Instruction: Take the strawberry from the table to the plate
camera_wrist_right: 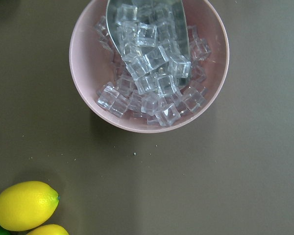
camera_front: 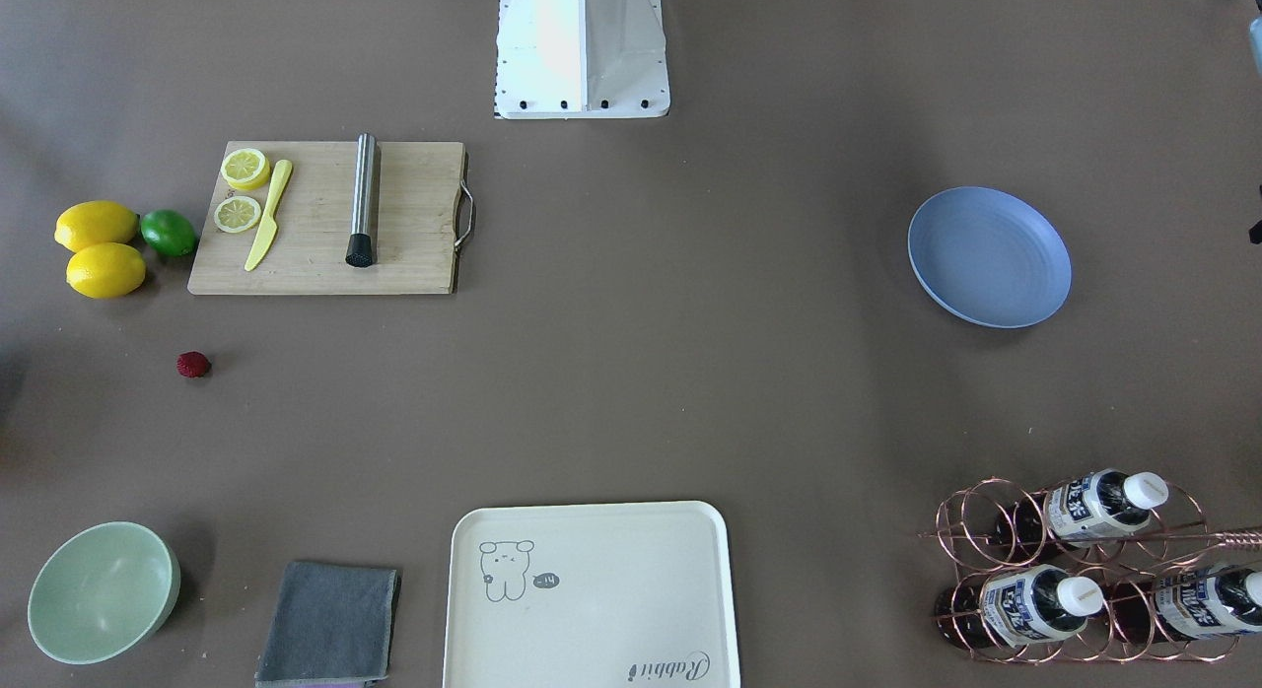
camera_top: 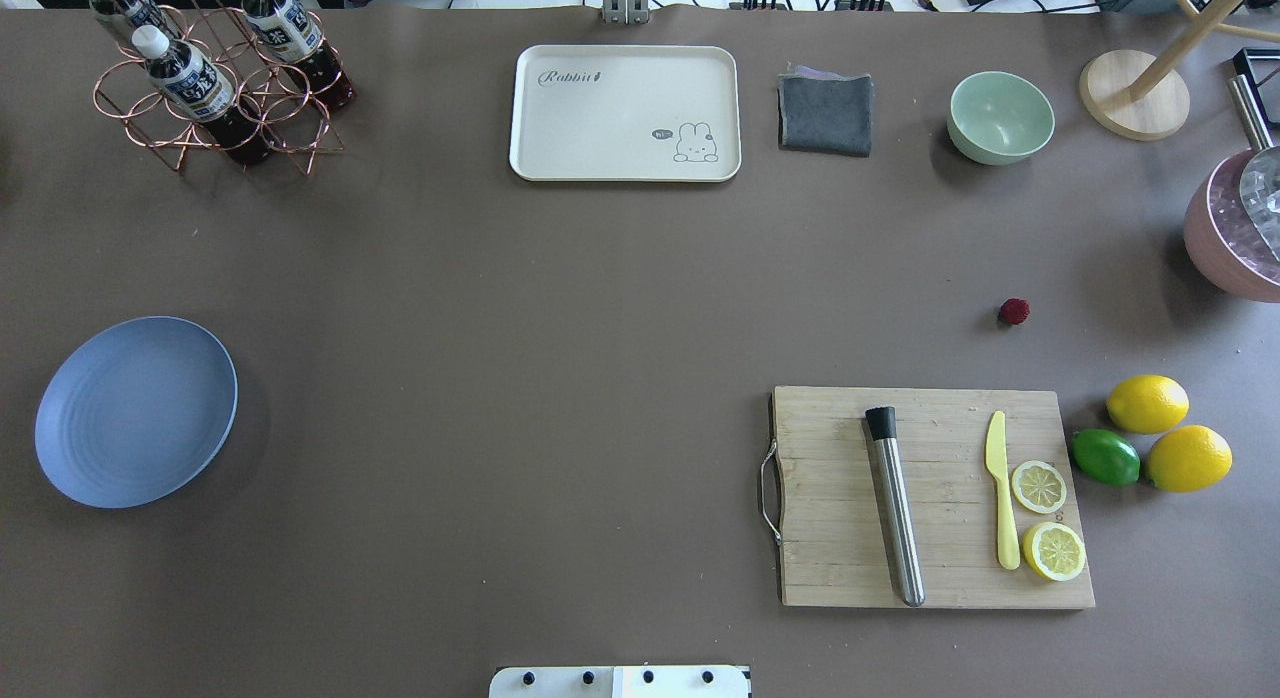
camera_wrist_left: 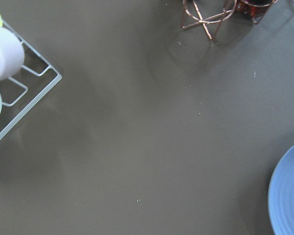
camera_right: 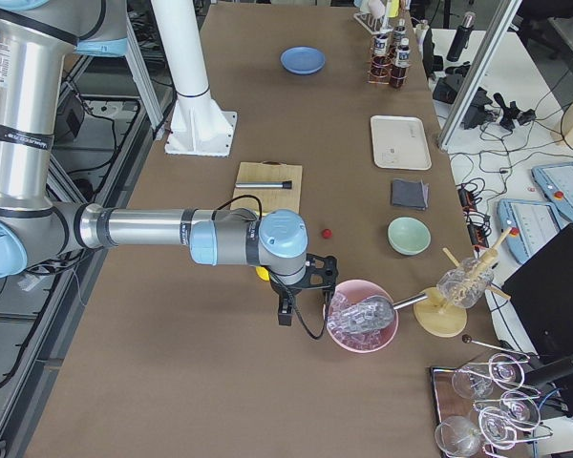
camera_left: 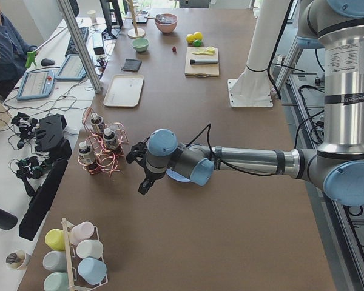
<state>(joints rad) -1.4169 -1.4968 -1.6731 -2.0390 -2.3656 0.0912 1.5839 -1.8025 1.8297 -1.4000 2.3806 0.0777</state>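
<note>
- Black right gripper (camera_right: 286, 310): it hangs over the table (camera_top: 500, 308) at the right end. It shows only in a side view, and its jaws are apart.
- Its wrist camera looks straight down on a pink bowl (camera_wrist_right: 83, 83) of ice (camera_wrist_right: 152, 73). Two lemons (camera_wrist_right: 25, 205) lie just near of the bowl.
- Left gripper (camera_left: 144, 183): it hangs over the table's left end, and its jaws are apart too. Its wrist camera catches the edge of the plate (camera_wrist_left: 289, 196).
- Strawberry (camera_top: 1013, 311): small and dark red, it lies alone on bare table in the right half. It is just far of the board (camera_top: 830, 538) and well apart from both grippers.
- Plate: light blue and empty, it sits at the left side, about half the length of the table from the strawberry.
- Step in hand, as I judge it: the very start. Nothing is picked and the reach toward the strawberry is not yet made.
- Next move, as I judge it: the right gripper is the closer one. It needs to travel left from the bowl, centre over the strawberry with jaws apart, come low and close gently on so small a thing.
- After that comes a long carry leftward to the plate.
</note>
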